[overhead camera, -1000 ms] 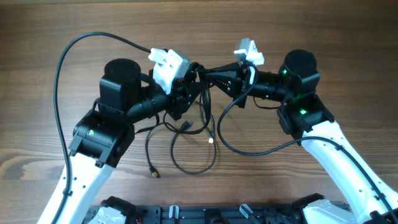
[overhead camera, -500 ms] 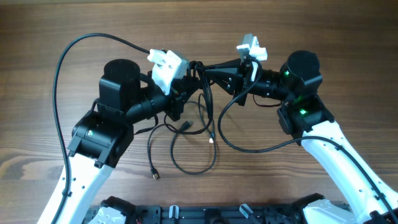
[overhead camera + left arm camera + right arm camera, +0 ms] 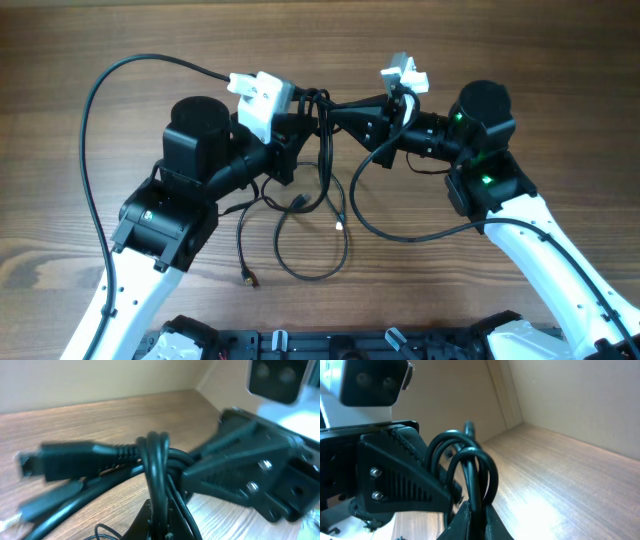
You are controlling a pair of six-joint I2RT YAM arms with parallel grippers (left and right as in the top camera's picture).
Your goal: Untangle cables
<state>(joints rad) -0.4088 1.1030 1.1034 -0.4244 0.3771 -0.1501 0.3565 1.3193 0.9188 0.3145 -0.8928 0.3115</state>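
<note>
Your left gripper (image 3: 303, 125) clamped shut and edged leftward since a second earlier. Nearest you, a gold-tipped plug (image 3: 248, 281) and slack loops of the cables (image 3: 327, 165) lay on the counter (image 3: 520, 60). Farther off, it and the right gripper (image 3: 340, 108) both pinched the raised tangle, tips almost touching. You seemed mid-separation, and the next move called for drawing the grippers apart slowly.

Left-wrist view blurred — plug (image 3: 60, 457) on the cables (image 3: 155, 475) unreadable. Overhead: grip pts hidden under left gripper (image 3: 308, 110) & right gripper (image 3: 335, 110) bodies — arms (image 3: 130, 290) cut off at btm edge.
</note>
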